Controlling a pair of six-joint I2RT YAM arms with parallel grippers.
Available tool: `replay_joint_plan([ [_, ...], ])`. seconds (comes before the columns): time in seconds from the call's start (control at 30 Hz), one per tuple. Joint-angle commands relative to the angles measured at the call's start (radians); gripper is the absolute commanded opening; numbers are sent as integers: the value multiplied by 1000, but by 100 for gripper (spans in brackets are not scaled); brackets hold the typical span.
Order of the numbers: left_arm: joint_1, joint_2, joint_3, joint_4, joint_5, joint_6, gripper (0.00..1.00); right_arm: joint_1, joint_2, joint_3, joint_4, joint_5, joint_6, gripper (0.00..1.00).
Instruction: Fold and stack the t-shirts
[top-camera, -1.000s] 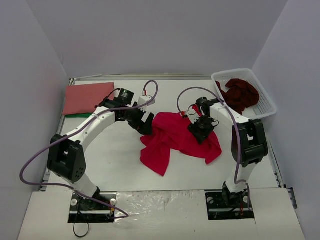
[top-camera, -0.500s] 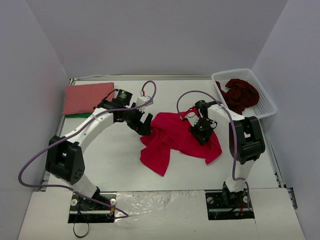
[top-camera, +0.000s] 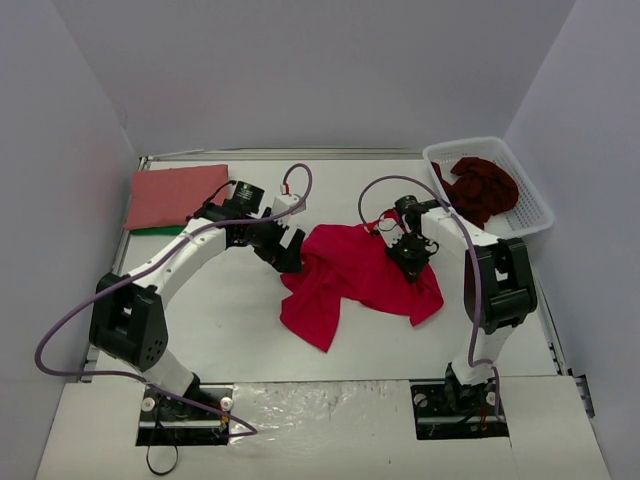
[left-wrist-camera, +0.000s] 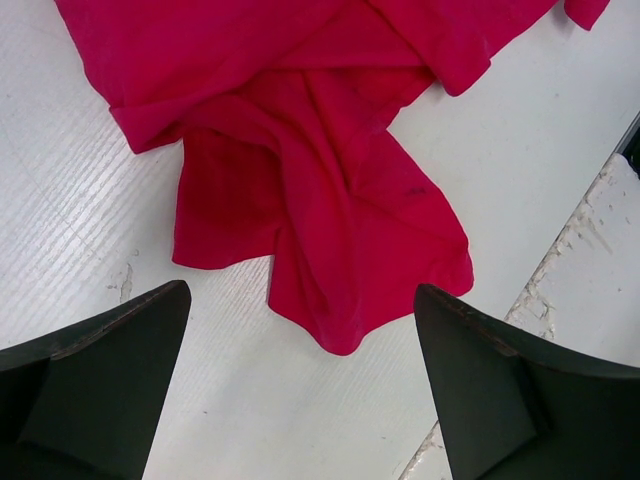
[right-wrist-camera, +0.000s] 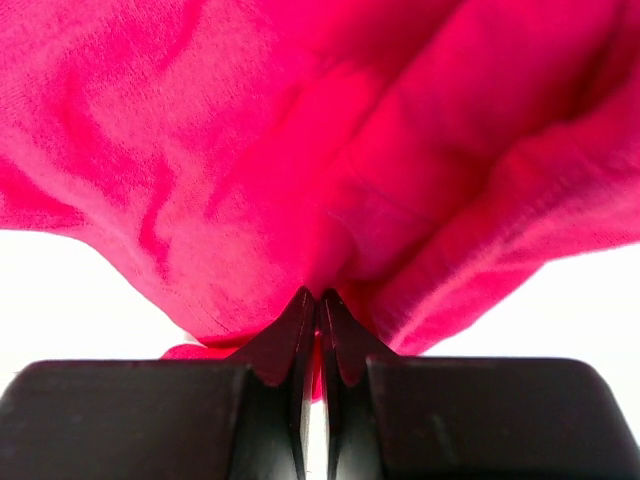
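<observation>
**Top view, centre.** The crimson shirt (top-camera: 355, 275) lies crumpled on the table (top-camera: 220, 320), with a long lobe trailing toward the lower left of the frame. The right gripper (right-wrist-camera: 318, 300) is clenched on a fold at the shirt's right margin. In the right wrist view its jaws meet with cloth pinched between them, and the fabric fans upward from the pinch. The left gripper (top-camera: 285, 250) hangs spread wide at the shirt's left margin and grasps nothing. In the left wrist view the lobe lies between its fingers (left-wrist-camera: 110, 380), with bare table around it.

**Step in hand, as judged.** The shirt is being spread flat before folding. To do this well, the left gripper should take a matching hem or shoulder edge rather than a mid-panel wrinkle. The two grippers should then draw apart evenly so that the twist in the middle opens. The pinch looks thin, and a hard pull may slip it.

**Edges and room.** The salmon shirt (top-camera: 172, 194) lies folded flat at the upper left, well apart. The maroon shirt (top-camera: 482, 186) sits bunched in the basket (top-camera: 540, 215) at the upper right, not far from the right gripper. Open table lies at the lower left and lower centre.
</observation>
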Motion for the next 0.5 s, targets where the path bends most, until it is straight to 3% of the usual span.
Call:
replay_joint_plan([
  [0.0, 9, -48, 23, 0, 17, 11, 94, -11, -60, 25, -44, 28, 9, 0],
  [0.27, 9, 50, 80, -134, -4, 129, 94, -40, -158, 153, -71, -19, 32, 0],
  [0.47, 9, 93, 17, -76, 52, 152, 94, -102, -207, 169, -65, -71, 44, 0],
])
